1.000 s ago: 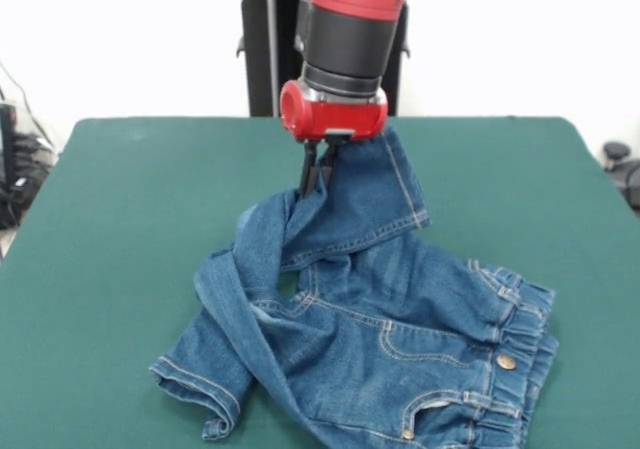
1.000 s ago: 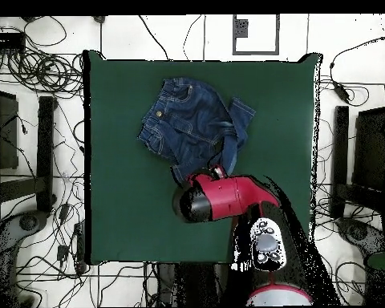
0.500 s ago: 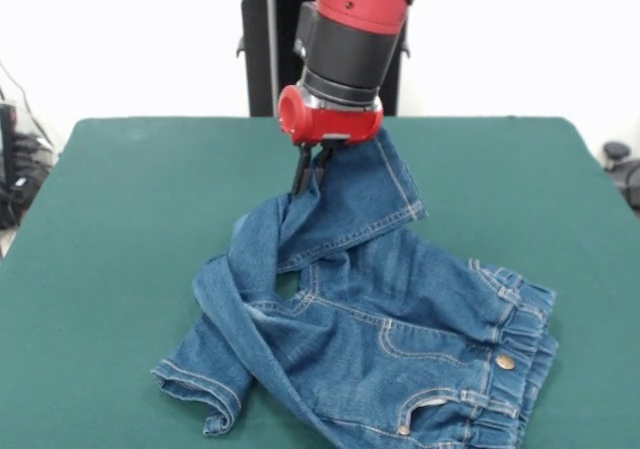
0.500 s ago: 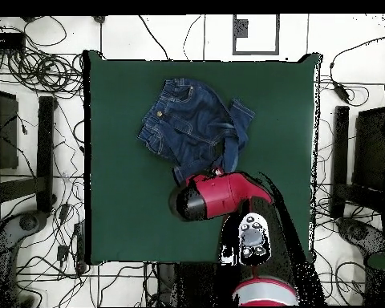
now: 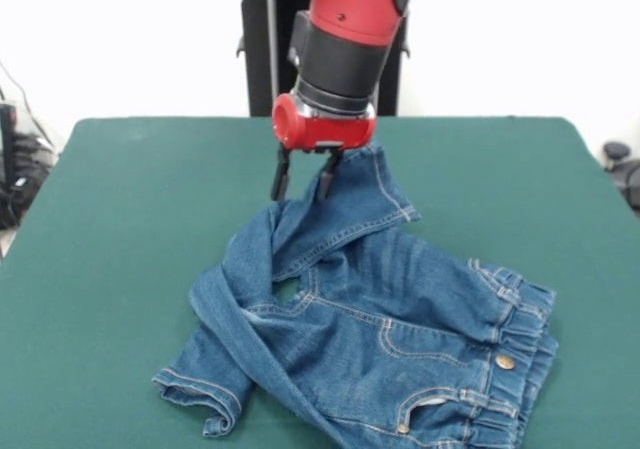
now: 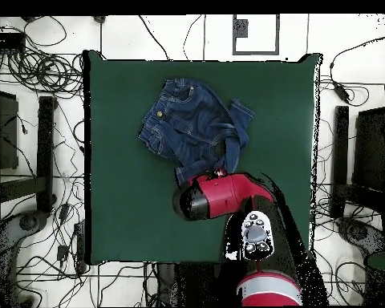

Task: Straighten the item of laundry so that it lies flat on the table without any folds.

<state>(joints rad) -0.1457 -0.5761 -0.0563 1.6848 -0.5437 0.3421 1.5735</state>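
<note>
- Front view: the tool (image 5: 301,181) hangs under the red and black arm (image 5: 340,49), with its two dark fingers (image 5: 281,182) spread apart and pointing down.
- The fingers clamp nothing. Their tips sit at the top edge of a raised trouser leg; whether they touch the cloth I cannot tell.
- The jeans (image 5: 390,319) lie on the green desk (image 5: 110,229), in its near half, towards the right of the picture.
- The gathered waistband (image 5: 525,339) is at the right, with a metal button (image 5: 506,361) and orange-stitched pockets beside it.
- One leg is folded up and back over the body of the jeans, towards the tool. The other leg runs out to the lower left and ends in a crumpled hem (image 5: 195,394).
- Overhead view: the jeans (image 6: 188,128) lie in the upper middle of the desk (image 6: 115,200), well clear of its edges.
- The arm's red end (image 6: 220,196) covers the tool, just below the jeans' lowest corner.
</note>
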